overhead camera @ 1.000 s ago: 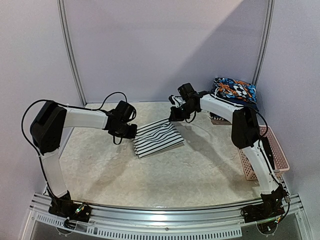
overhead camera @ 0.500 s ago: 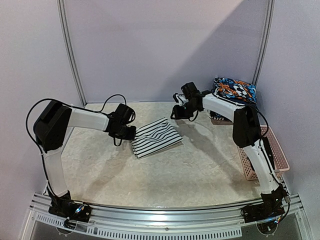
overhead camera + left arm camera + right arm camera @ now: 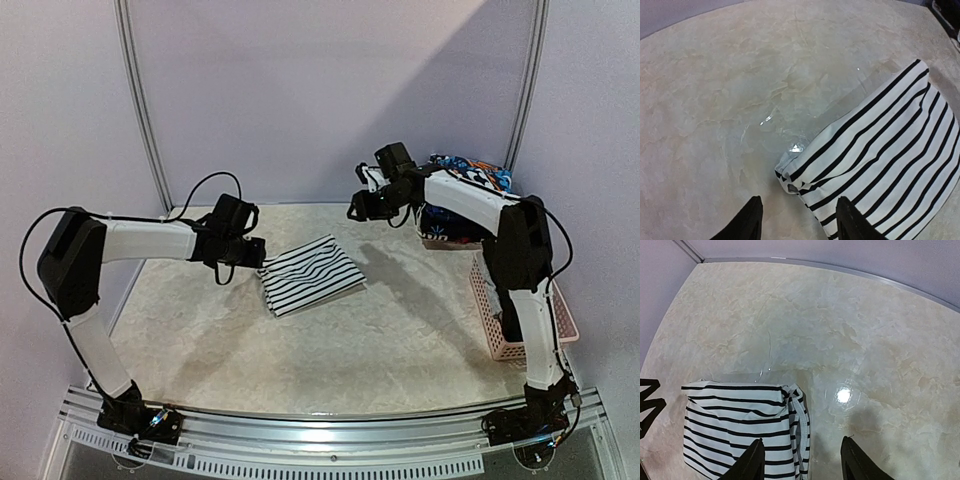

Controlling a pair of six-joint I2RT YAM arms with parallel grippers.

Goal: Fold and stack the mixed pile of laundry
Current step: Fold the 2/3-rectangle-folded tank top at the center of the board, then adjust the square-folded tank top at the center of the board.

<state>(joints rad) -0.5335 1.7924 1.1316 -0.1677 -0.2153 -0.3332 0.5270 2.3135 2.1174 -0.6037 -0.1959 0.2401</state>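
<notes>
A black-and-white striped garment (image 3: 312,275) lies folded flat on the marble-patterned table, in the middle. My left gripper (image 3: 256,256) is open just off its left corner, touching nothing. The left wrist view shows that corner of the striped garment (image 3: 880,145) between and beyond the left gripper (image 3: 800,220) tips. My right gripper (image 3: 360,208) hovers open above and behind the garment's far right corner. From the right wrist, the striped garment (image 3: 735,425) is seen below the right gripper (image 3: 802,462), which holds nothing. More laundry (image 3: 470,180), bright orange and blue over dark cloth, is heaped at the back right.
A pink lattice basket (image 3: 560,318) stands along the right edge of the table, beside the right arm. Walls close off the back and both sides. Bare tabletop (image 3: 330,350) stretches in front of the striped garment.
Both grippers were shut on the striped garment's corners a second ago. They have opened and let go. The left drew back to the left; the right lifted away toward the back right.
</notes>
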